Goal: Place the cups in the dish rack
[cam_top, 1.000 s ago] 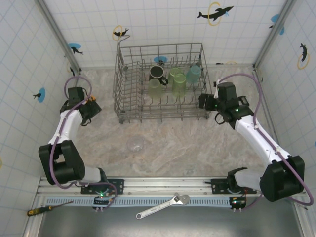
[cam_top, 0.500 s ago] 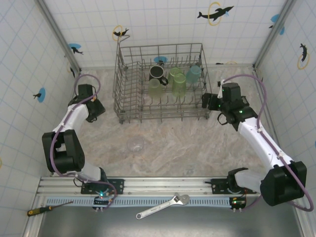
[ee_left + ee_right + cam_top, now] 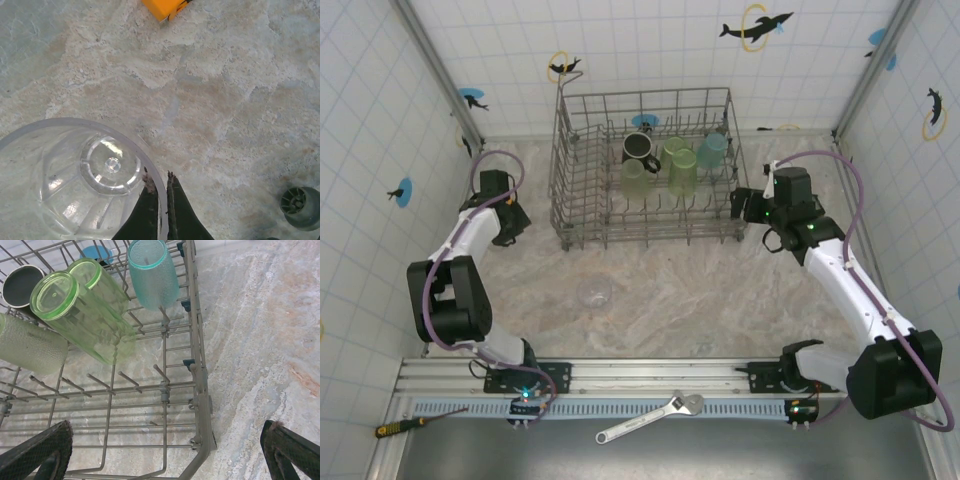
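One clear cup is pinched at its rim by the pressed-together fingers of the left gripper, with the rack near on this gripper's right, while the right gripper, spread wide and holding nothing, waits beside the rack's other end.

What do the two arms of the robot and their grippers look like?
The left arm and the right arm have white links, black joints and black bases. A purple cable runs along each. The left gripper has dark fingers that narrow to thin tips. The right gripper has black fingers with a rough, net-like surface.
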Tool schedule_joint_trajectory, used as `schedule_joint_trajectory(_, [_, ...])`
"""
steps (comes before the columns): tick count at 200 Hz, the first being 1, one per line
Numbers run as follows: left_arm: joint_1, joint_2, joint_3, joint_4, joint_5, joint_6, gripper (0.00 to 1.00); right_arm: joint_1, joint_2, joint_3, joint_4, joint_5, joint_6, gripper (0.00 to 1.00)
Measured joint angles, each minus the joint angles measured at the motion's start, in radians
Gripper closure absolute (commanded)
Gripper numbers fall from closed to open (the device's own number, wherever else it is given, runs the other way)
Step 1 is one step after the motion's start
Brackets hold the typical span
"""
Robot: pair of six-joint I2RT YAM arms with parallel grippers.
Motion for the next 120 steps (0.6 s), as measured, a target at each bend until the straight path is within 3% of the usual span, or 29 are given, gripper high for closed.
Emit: schedule_joint_trajectory(120, [0.0,-0.154,-0.021,-0.06,0.023,-0.017,1.0,-0.001,-0.019,-0.029,0.001,-0.037,0.02,0.0])
